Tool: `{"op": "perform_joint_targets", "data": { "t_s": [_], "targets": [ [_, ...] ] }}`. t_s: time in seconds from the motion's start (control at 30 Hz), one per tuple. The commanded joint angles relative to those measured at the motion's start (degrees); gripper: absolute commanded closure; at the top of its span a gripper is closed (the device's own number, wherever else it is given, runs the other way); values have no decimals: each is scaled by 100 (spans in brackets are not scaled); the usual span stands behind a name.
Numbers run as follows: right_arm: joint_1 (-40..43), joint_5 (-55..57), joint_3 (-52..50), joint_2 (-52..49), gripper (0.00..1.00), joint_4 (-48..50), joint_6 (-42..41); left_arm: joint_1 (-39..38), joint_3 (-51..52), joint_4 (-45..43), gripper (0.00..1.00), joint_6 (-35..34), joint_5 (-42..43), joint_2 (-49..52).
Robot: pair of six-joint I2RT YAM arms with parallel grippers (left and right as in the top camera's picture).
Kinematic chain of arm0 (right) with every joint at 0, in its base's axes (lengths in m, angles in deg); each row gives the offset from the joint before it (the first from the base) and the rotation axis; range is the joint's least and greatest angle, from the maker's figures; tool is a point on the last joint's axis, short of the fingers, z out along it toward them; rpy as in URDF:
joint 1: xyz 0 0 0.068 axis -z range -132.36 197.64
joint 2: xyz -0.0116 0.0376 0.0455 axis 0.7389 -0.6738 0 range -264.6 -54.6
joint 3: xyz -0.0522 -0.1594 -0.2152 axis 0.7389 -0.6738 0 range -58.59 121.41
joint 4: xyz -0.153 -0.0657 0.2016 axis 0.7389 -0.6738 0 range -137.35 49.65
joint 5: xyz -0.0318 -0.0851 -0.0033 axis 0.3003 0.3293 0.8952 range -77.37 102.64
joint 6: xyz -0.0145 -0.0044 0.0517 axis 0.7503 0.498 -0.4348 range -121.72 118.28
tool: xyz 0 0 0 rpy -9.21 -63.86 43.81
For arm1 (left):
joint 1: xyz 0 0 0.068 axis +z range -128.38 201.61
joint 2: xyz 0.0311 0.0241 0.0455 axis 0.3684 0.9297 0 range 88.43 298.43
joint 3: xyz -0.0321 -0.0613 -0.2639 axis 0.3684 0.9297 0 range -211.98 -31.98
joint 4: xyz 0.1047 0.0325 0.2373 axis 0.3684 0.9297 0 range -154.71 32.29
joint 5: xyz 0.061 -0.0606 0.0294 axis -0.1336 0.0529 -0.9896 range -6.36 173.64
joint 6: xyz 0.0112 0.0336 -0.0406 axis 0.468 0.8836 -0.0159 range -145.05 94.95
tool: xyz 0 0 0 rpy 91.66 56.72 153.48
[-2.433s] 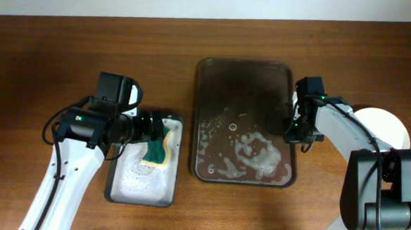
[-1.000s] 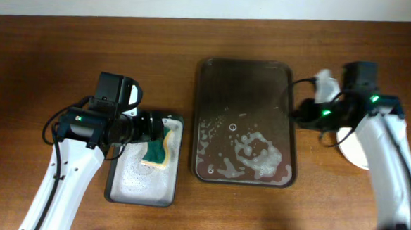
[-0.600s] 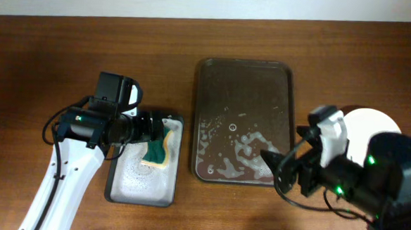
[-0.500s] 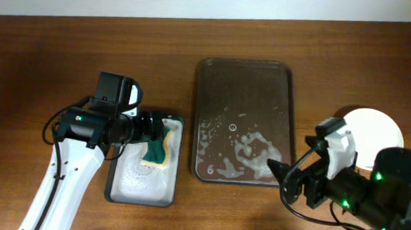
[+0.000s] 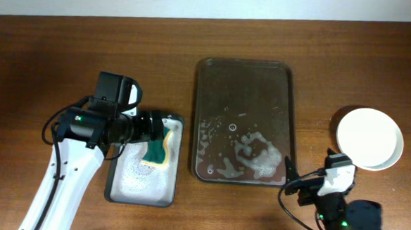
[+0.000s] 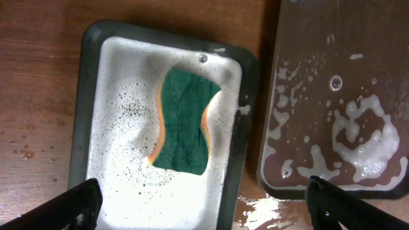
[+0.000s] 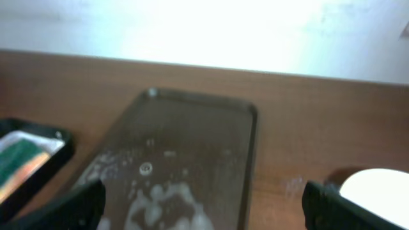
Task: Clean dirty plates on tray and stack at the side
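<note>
The right gripper has pulled back below the tray's right corner, jaws spread and empty. Left of the tray, the left gripper hangs above the sponge, jaws wide and empty.

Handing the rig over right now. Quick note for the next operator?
Left hand: open, empty, above the sponge, which lies in the grey tray.
Right hand: open, empty, at the front, right of the tray.
Plates: stacked right of the tray, off it. The top one looks clean; the count is not clear.
Done: the tray holds no plates, only suds.
Left: probably nothing; check the lower plates.
</note>
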Motion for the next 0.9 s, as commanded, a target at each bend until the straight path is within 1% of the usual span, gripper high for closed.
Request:
{"op": "perform_joint_targets", "data": {
  "t_s": [0.0,0.03,0.1,0.17,0.3,0.33,0.67,0.77,0.8,0.87],
  "targets": [
    [39,98,-920,608,1,872,-24,26,-90,-9,0,28,42,-35],
    [39,131,-1375,848,1,1506,-24,26,-90,-9,0,28,42,-35],
    [68,160,-1768,850,1,2339,-26,26,-90,-9,0,28,42,-35],
    [70,157,-2391,850,1,3495,-26,26,-90,-9,0,28,42,-35],
    [68,160,-2385,850,1,2914,-26,26,-90,-9,0,26,42,-35],
    [68,157,-2385,848,1,2573,-24,26,-90,-9,0,28,42,-35],
    [68,157,-2385,804,1,2603,-26,20,-85,9,0,28,39,-55],
    [68,157,-2385,804,1,2603,-26,11,-57,70,0,52,-223,-562],
    [68,157,-2385,804,1,2603,-26,15,-52,-4,0,48,-686,-894],
    [68,157,-2385,804,1,2603,-26,15,127,-470,0,50,-1045,-1491]
  ]
}}
